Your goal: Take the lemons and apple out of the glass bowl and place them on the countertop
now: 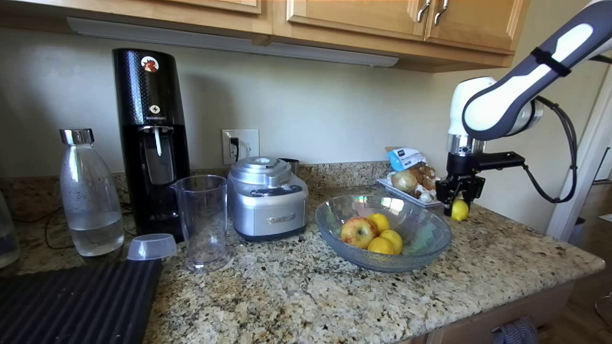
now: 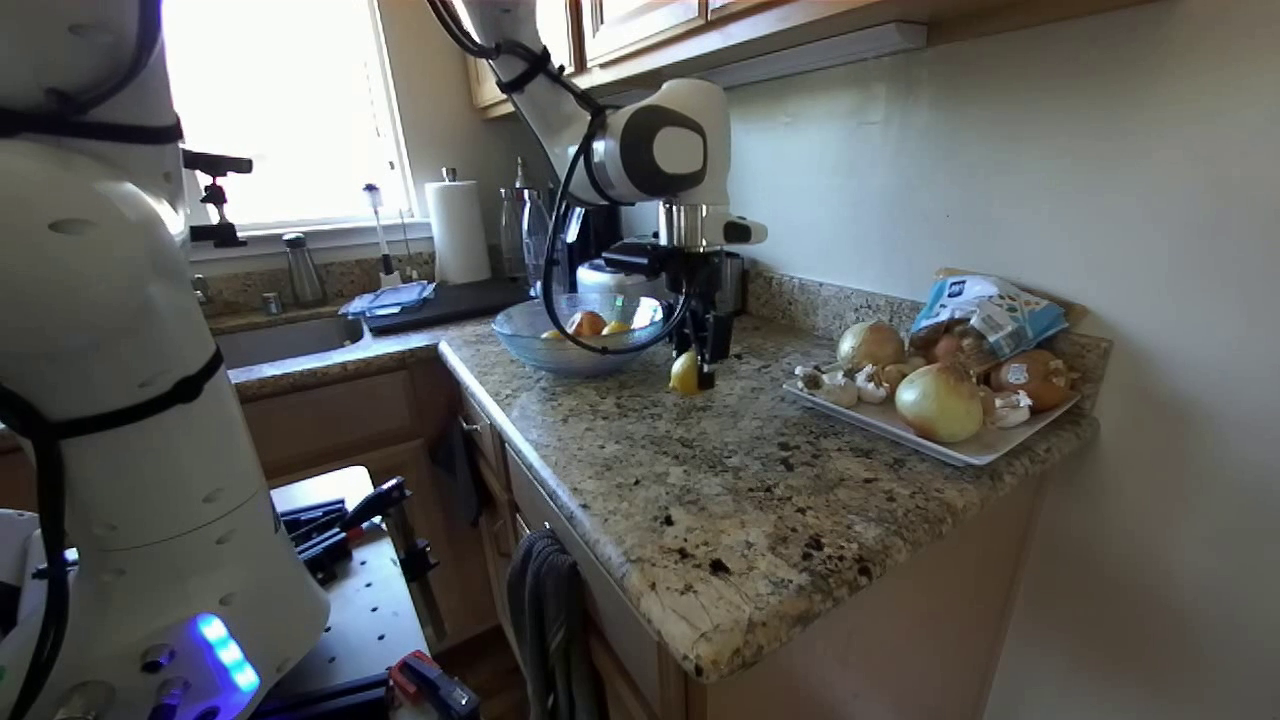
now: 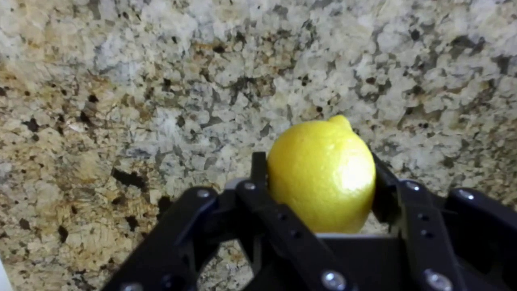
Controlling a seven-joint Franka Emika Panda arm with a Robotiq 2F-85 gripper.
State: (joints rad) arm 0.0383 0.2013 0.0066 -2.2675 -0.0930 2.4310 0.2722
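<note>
The speckled table (image 1: 287, 296) fills the lower part of the frame in an exterior view; its front edge drops away at the lower right, so anything set down should go well inside that edge, as a round fruit could roll. The glass bowl (image 1: 428, 234) stands just right of centre there, and lifting straight up after release ought to spare its rim. The white plate (image 2: 885, 420) of onions (image 2: 940, 402) and garlic (image 2: 835, 388), at the right of the frame in an exterior view, stands apart from the drop spot and is best left untouched. The end effector (image 3: 319, 169) is clamped on one lemon (image 3: 321, 178), pressing it from both sides. The apple (image 1: 358, 232) and three other lemons (image 1: 381, 246) lie in the bowl, so leave room on the table for them. The held lemon, right of the bowl in both exterior views, seems to hang just above the table, though the gap is hard to judge. Lower it gently until it touches, then part the fingers (image 3: 258, 166) slowly and evenly to keep it from rolling.
</note>
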